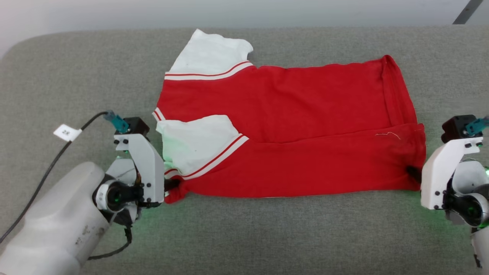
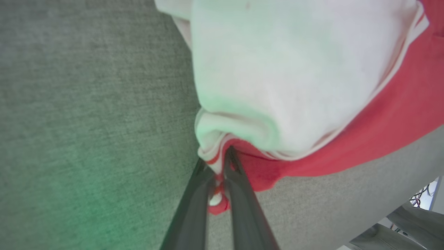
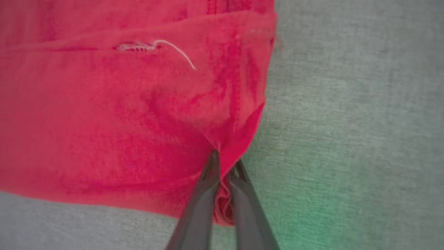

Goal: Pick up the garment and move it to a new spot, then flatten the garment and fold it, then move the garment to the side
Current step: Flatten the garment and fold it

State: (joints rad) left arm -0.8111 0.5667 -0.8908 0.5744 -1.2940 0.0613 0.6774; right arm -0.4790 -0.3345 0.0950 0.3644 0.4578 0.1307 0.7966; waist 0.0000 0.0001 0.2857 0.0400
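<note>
The garment [image 1: 290,126], a red shirt with white sleeves and striped trim, lies spread sideways on the grey table [image 1: 267,236], its near long edge folded over the middle. My left gripper [image 1: 172,186] is shut on the garment's near left corner by the white sleeve [image 2: 277,76]; red and white cloth [image 2: 216,173] is pinched between its dark fingers [image 2: 242,194]. My right gripper [image 1: 413,173] is shut on the near right hem corner; red fabric [image 3: 138,114] bunches between its fingers [image 3: 204,198]. Any lettering is hidden.
The grey padded table runs across the head view, with bare cloth in front of the garment and on both sides. A black cable with a white tag [image 1: 67,132] trails over the table's left side to my left wrist. A pale wall stands behind.
</note>
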